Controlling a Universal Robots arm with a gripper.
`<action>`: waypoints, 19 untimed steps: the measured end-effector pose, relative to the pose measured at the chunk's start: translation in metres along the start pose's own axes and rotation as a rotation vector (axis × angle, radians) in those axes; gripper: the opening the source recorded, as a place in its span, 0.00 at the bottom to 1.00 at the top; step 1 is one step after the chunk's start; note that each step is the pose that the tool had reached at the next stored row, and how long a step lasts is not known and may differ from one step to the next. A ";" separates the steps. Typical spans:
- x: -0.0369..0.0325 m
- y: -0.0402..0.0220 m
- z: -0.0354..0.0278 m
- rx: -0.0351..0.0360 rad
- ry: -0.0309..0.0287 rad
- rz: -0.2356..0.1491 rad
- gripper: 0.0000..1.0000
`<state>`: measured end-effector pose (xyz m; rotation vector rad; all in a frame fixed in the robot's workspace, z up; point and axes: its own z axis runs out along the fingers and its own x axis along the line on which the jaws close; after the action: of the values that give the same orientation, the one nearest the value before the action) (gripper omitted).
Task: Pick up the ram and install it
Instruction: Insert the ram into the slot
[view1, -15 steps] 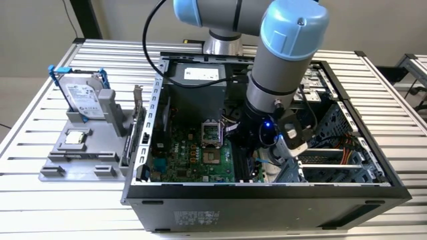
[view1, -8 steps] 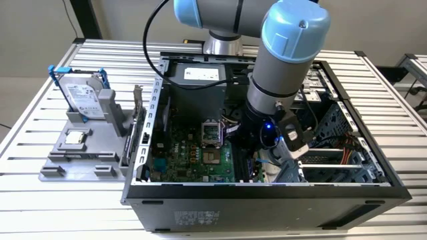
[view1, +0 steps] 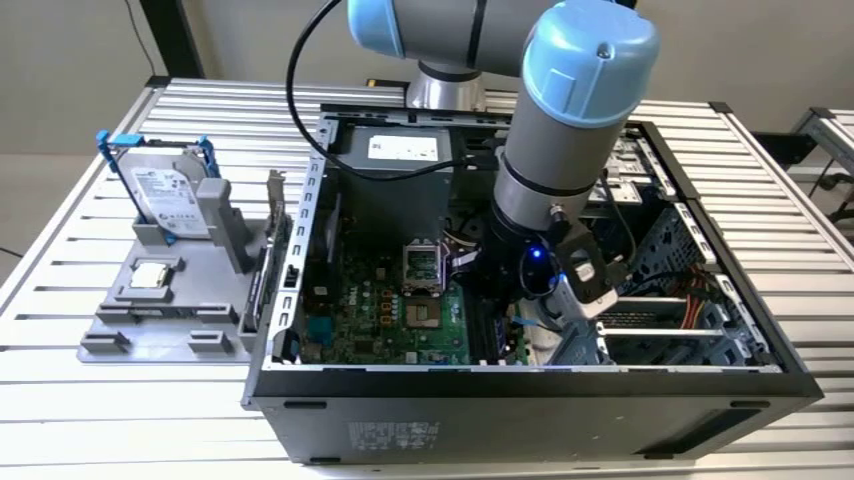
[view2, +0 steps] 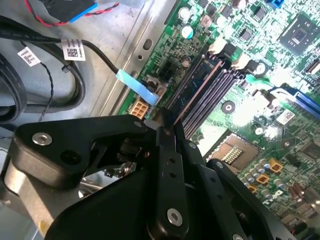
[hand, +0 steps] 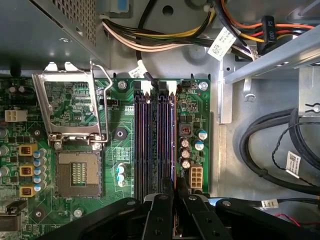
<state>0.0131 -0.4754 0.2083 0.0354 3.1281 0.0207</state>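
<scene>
The ram (view2: 197, 85) is a thin bluish board seen edge-on, held between my black fingertips (view2: 167, 150) and standing along the outermost of the dark memory slots (view2: 215, 92) on the green motherboard. In the first wrist view the ram (hand: 173, 140) is a narrow line over the slot nearest the white power connector. My gripper (hand: 176, 192) is shut on the ram's near end. In the exterior view my gripper (view1: 518, 300) reaches down inside the open computer case (view1: 534, 385), beside the motherboard (view1: 387, 320).
An open processor socket (hand: 77, 172) with a raised metal frame lies beside the slots. Black cables (hand: 270, 150) and a wire bundle run along the case wall. Outside the case, a grey fixture (view1: 174, 320) carries a hard drive (view1: 167, 200) and a small square chip (view1: 154, 275).
</scene>
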 end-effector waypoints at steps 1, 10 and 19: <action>0.0000 0.0001 0.0000 -0.0001 0.0001 0.000 0.00; 0.0000 0.0002 0.0007 -0.0002 0.0001 0.000 0.00; 0.0004 0.0002 0.0011 -0.0003 0.0000 0.000 0.00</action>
<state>0.0127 -0.4752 0.2072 0.0355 3.1281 0.0211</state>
